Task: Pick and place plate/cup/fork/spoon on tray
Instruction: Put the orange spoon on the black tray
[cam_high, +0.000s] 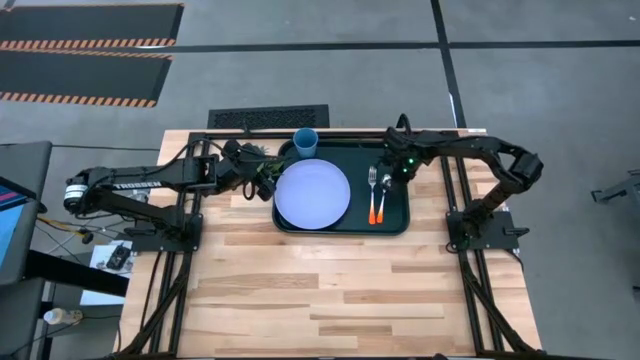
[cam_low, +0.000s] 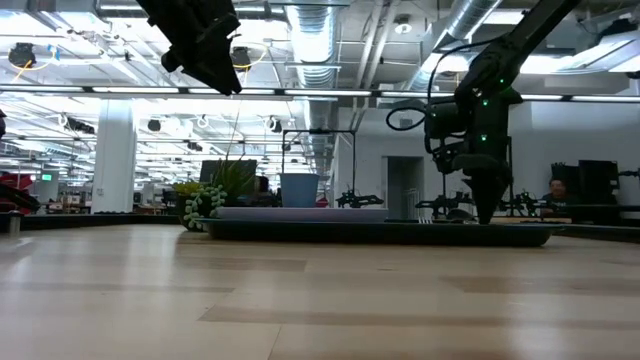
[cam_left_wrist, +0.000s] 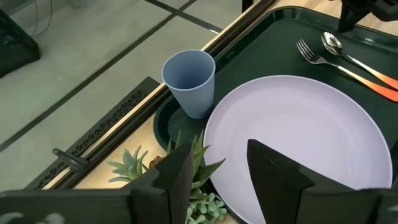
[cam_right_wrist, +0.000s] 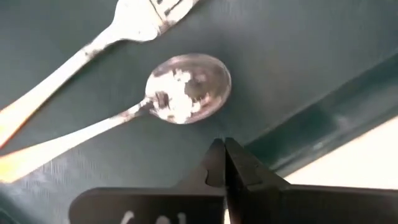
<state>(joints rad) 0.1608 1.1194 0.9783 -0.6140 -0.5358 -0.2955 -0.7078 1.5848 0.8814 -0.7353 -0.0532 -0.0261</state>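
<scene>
We find the right claw (cam_right_wrist: 225, 163) clenched on nothing, fingers pressed tip to tip, poised low over the tray (cam_high: 395, 222) near its right rim, just beside the spoon's bowl. In the low view this claw (cam_low: 487, 205) points straight down with its tips close to the tray floor.

The spoon (cam_right_wrist: 168, 98) lies flat on the tray nearest the right claw, bowl toward the tray's far edge, orange handle toward its near edge. The fork (cam_right_wrist: 118, 26) lies just beside the spoon on the side away from the tray's right rim, parallel to it, tines also toward the far edge. From above, both the fork (cam_high: 372, 193) and the spoon (cam_high: 383, 196) sit in the tray's right part, apart from the plate.

The plate (cam_high: 312, 193) rests flat in the tray's left half. The cup (cam_high: 305, 143) stands upright at the tray's far left corner, mouth up, close to the plate's rim; we cannot tell whether they touch.

The left claw (cam_left_wrist: 217, 171) is released, fingers spread and holding nothing, raised over the tray's left rim near the plate. A small green plant ornament (cam_left_wrist: 193, 186) stands just outside that rim on the wooden surface (cam_high: 300, 290).
</scene>
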